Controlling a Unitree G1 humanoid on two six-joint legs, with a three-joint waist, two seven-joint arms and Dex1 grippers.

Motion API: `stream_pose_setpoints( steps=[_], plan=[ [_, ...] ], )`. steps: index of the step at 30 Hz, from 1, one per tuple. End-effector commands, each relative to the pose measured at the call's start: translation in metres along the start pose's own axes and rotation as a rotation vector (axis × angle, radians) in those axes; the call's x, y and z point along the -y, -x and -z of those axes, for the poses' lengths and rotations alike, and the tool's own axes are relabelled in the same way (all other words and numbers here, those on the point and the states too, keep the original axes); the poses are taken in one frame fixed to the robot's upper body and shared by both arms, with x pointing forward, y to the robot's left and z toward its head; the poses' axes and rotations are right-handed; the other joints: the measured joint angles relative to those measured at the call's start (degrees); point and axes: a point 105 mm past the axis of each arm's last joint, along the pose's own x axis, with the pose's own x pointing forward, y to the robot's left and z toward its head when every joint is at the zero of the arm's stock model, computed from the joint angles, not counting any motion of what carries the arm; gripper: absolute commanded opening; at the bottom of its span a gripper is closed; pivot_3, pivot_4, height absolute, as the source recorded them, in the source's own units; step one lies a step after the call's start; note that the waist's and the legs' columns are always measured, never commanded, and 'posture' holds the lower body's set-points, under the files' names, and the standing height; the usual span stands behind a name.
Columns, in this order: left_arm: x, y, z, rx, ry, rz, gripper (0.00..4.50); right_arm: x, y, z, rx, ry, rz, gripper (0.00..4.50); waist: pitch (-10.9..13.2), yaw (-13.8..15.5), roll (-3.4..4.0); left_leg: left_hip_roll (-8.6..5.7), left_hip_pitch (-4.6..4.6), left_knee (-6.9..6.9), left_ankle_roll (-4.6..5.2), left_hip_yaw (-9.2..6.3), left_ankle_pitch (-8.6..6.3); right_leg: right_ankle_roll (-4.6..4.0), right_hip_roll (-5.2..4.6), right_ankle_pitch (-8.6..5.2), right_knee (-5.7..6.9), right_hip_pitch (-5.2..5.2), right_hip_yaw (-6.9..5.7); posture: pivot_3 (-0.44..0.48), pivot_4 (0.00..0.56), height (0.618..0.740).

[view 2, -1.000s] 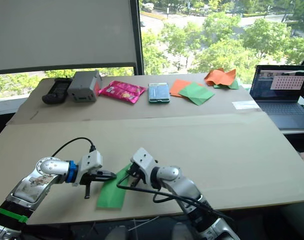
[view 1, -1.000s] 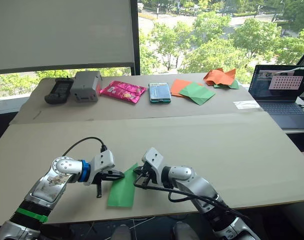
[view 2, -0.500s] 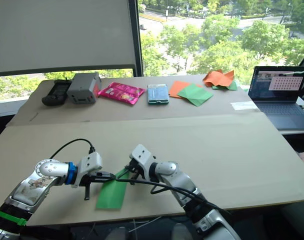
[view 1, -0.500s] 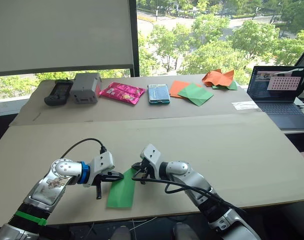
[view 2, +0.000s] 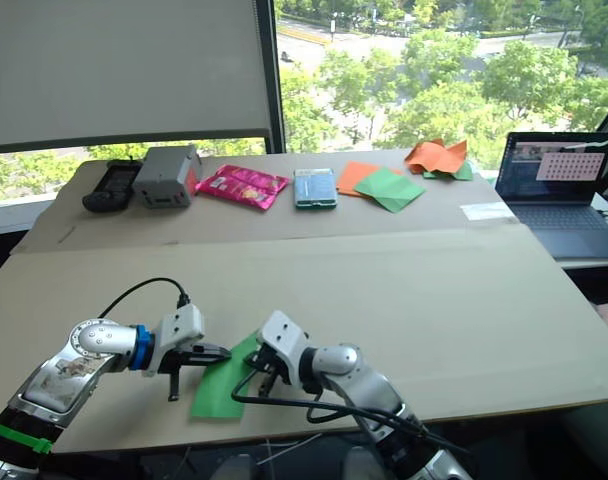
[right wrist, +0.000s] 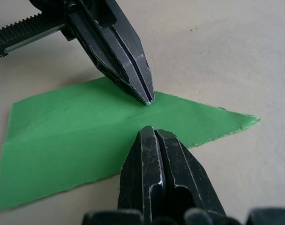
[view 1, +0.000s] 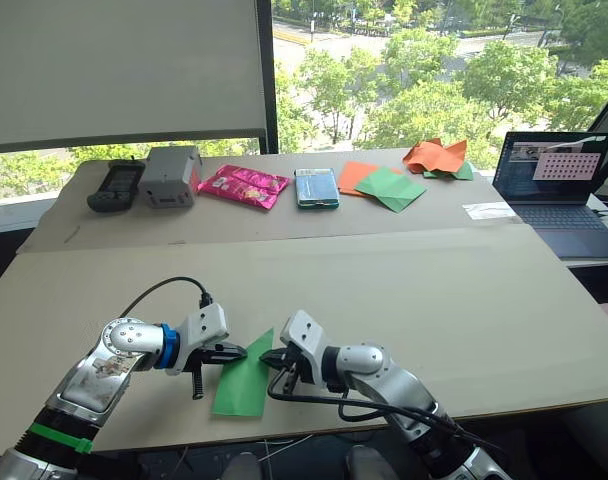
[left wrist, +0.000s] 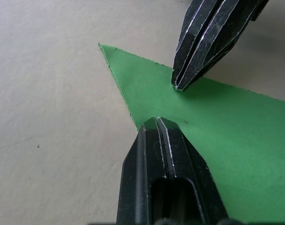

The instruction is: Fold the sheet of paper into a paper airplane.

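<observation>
Item: green paper [view 1: 244,378], already folded to a long wedge w/ a point at the far end; lies flat on the tabletop [view 1: 434,300] near the front edge, between the two hands.
Left hand [view 1: 241,352]: fingers closed together, nothing gripped; tips press down on the paper's left edge near the point.
Right hand [view 1: 267,356]: fingers closed together, nothing gripped; tips rest on the paper's right edge, opposite the left hand, close to it but apart.
Weight: judged v. light; will slide or lift at the least push.
Stiffness: thin and floppy as a sheet; layered folds give it some body along the creases.
Surface: smooth paper on smooth board, so judged slippery; needs one hand pinning while the other works.
Fragility: edges look slightly ragged in the wrist views; tears or crumples easily if dragged or pinched hard.
Where to hold: pin on the flat middle of the wedge, lift by a free long edge, not by the point.
Risk: paper skids out from under closed tips; stray crease if pressed off the fold line.
Other items: far-side clutter incl. orange and green sheets [view 1: 384,182] and laptop [view 1: 559,185], well apart, no bearing.
</observation>
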Motion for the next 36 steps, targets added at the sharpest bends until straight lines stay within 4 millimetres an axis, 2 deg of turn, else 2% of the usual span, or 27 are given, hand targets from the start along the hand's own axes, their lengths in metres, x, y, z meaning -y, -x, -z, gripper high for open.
stream_pose_setpoints(
  steps=[1,36],
  plan=[
    [0.007,-0.002,0.015,-0.055,0.039,0.021,0.01,-0.009,-0.001,0.017,-0.082,-0.031,-0.043,0.00,0.0,-0.1,0.00,0.00,0.01,0.00,0.00,0.00,0.00,0.00,0.00,0.00,0.00,0.00,0.00,0.000,0.150,0.718],
    [0.022,0.003,0.025,-0.085,0.066,0.040,0.01,-0.074,0.011,0.029,-0.189,-0.037,-0.323,0.00,0.0,-0.3,0.04,0.00,0.07,-0.15,-0.07,0.03,-0.05,-0.01,-0.05,-0.01,-0.34,-0.05,0.00,0.000,0.150,0.718]
  ],
)
